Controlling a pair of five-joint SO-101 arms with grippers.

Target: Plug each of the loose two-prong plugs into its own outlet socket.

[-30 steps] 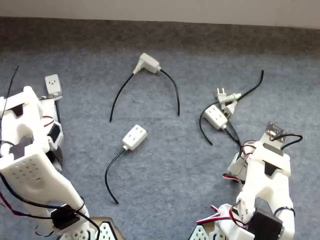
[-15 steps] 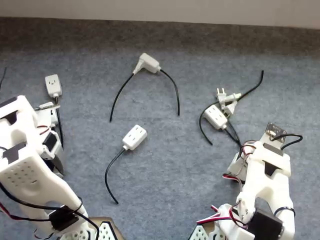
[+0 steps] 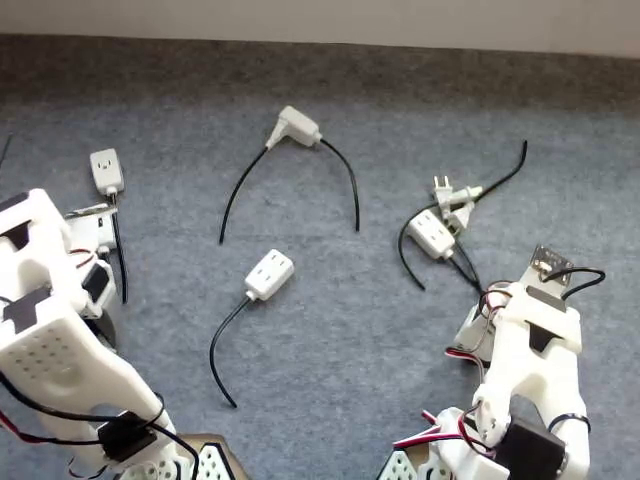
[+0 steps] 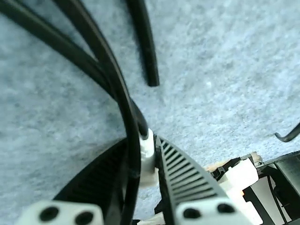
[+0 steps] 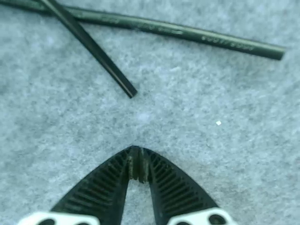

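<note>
**Loose Plugs Wait on Grey Carpet**

Grey carpet point(image 3: 340, 340) runs to a pale wall point(image 3: 320, 15). Print on one cord point(image 5: 225, 44) is unreadably small. We count three sockets: left socket point(image 3: 105, 170), middle socket point(image 3: 270, 272), right socket point(image 3: 432, 233); three loose plugs: one in the left gripper, two by the right socket. The left gripper point(image 4: 143, 140) pinches a white plug point(image 4: 147, 161) by the left socket; the right gripper point(image 5: 135, 161) shows fingers pressed together.

Faint print on one cable point(image 5: 187, 32) — unreadable.

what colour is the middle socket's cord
Black, against the white socket; clearest in the high view.
</note>
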